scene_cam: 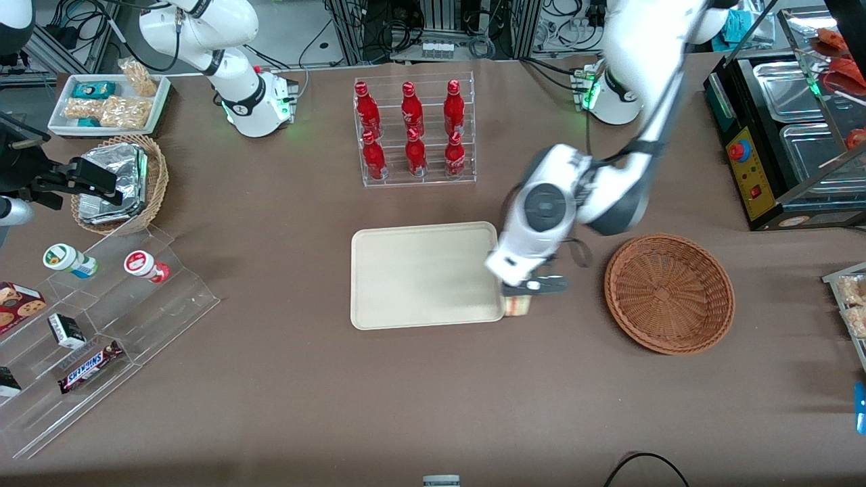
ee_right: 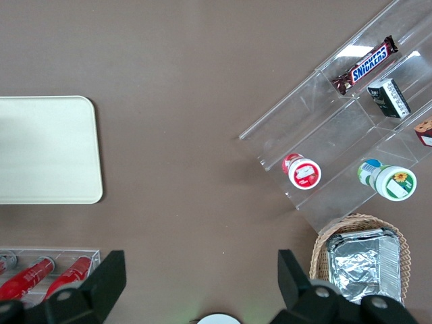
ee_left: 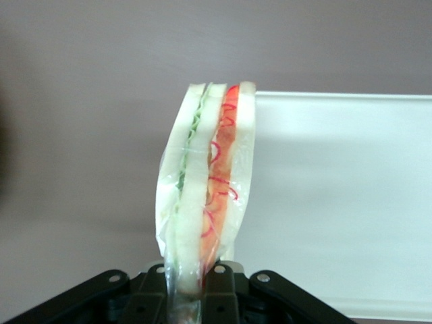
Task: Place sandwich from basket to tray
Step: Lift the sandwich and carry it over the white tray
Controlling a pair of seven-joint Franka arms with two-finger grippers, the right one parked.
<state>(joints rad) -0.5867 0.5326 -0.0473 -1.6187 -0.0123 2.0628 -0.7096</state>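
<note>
Sandwich pinched in my gripper, hanging at the tray's edge.

My gripper point(scene_cam: 534, 287) sits right of centre in the front view, between the tray point(scene_cam: 423, 274) and the basket point(scene_cam: 668, 292), with my fingers point(ee_left: 217, 283) closed narrowly on one end of the sandwich point(ee_left: 206, 192), nipping its clear wrap and bread so it stands edge-on, green filling on one face and red on the other. In the front view the sandwich point(scene_cam: 517, 306) peeks out just under my wrist, over the tray's lower right corner where rim meets brown table point(scene_cam: 270, 379). The basket, at the right of that frame, holds nothing.
</note>
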